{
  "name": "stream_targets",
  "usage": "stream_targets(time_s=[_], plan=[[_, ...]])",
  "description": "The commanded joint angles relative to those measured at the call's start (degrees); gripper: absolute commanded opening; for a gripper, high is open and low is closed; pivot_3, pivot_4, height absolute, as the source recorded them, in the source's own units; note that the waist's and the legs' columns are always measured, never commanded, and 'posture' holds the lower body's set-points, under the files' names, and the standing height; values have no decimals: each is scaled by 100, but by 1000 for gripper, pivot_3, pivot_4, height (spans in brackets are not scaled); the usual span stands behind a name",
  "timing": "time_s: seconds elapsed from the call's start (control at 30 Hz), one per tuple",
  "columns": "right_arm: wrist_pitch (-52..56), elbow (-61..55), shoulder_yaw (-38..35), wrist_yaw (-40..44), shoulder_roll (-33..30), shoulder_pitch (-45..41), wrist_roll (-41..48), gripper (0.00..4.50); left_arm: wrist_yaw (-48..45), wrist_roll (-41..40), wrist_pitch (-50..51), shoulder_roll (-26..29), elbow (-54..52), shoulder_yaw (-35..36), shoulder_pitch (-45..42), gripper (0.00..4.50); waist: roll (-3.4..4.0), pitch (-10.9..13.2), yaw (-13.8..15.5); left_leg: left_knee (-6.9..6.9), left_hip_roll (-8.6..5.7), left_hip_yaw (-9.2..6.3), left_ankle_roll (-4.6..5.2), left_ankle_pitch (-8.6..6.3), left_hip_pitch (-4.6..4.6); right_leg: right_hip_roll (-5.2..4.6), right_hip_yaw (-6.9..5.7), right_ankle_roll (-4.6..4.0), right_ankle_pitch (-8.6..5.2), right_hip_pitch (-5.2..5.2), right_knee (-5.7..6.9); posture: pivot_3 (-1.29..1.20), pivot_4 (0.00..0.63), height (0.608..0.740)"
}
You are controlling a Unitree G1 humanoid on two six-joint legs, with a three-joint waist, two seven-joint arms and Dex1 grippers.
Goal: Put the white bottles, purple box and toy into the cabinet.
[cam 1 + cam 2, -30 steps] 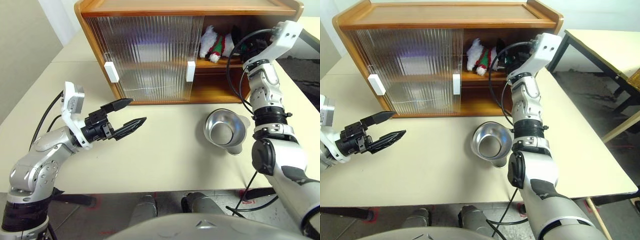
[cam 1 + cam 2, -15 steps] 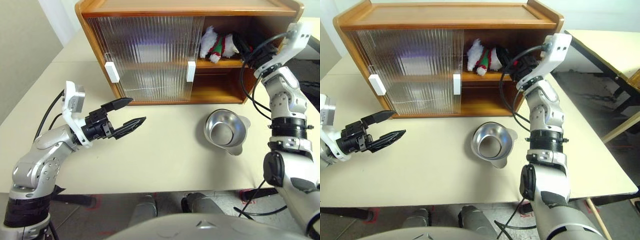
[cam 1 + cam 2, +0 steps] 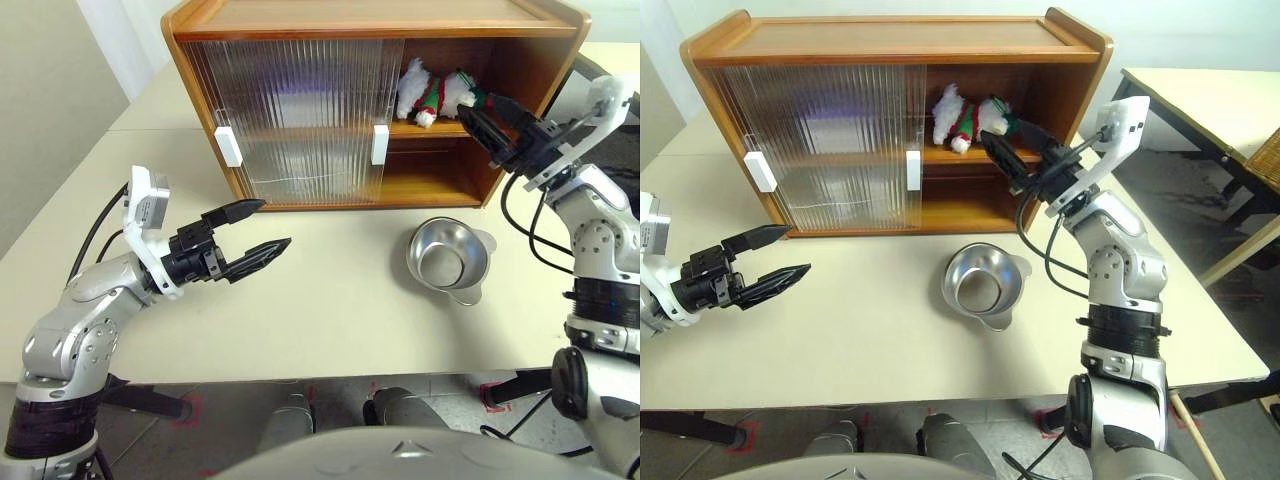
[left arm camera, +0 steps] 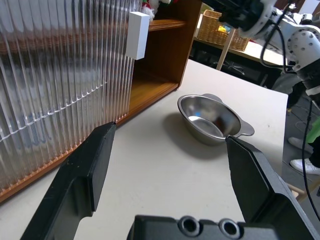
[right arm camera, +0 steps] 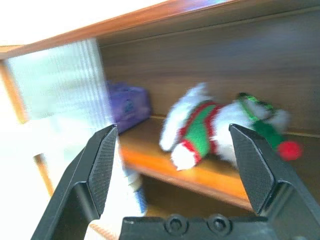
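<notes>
**Toy shelved, right claw drawn back**

Toy lying on its side on the cabinet upper shelf, in the open right bay — same spot as before. Purple box on that shelf behind the ribbed door. Right gripper pulled back out of the bay since a second ago, now just outside it, jaws spread and empty. Left gripper unmoved over the table, jaws wide, empty. Steel bowl in place — near the cabinet front.
</notes>
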Motion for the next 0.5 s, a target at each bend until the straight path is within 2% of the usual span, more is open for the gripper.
stream_targets(time_s=[0.03, 0.2, 0.33, 0.5], plan=[[573, -528, -139, 538, -363, 578, 589, 4441, -74, 40, -70, 52, 131, 71, 10, 4500, -10, -6, 27, 1, -8, 6, -1, 0, -1, 0, -5, -7, -5, 5, 0, -148, 46, 740], [889, -501, -512, 843, -843, 1521, 877, 4441, -146, 80, -158, 51, 208, 96, 46, 4500, -18, -12, 49, 3, -34, 24, -12, -7, -9, -2, -8, -5, -30, 11, 0, -143, 46, 740], [875, -148, -732, 243, -874, 1914, 511, 4441, -184, 72, -346, -101, 267, 101, 73, 4500, -18, -16, 57, 10, -32, 22, -22, -13, -8, -10, -7, 7, -44, 18, 0, -123, 42, 740], [1340, -87, -1107, -650, -353, 2192, 922, 4441, -289, 146, -464, -30, 310, 180, 274, 4500, -23, -15, 54, 6, -32, 20, -22, -15, 5, -10, 0, 17, -44, 19, 1, -117, 57, 740]])
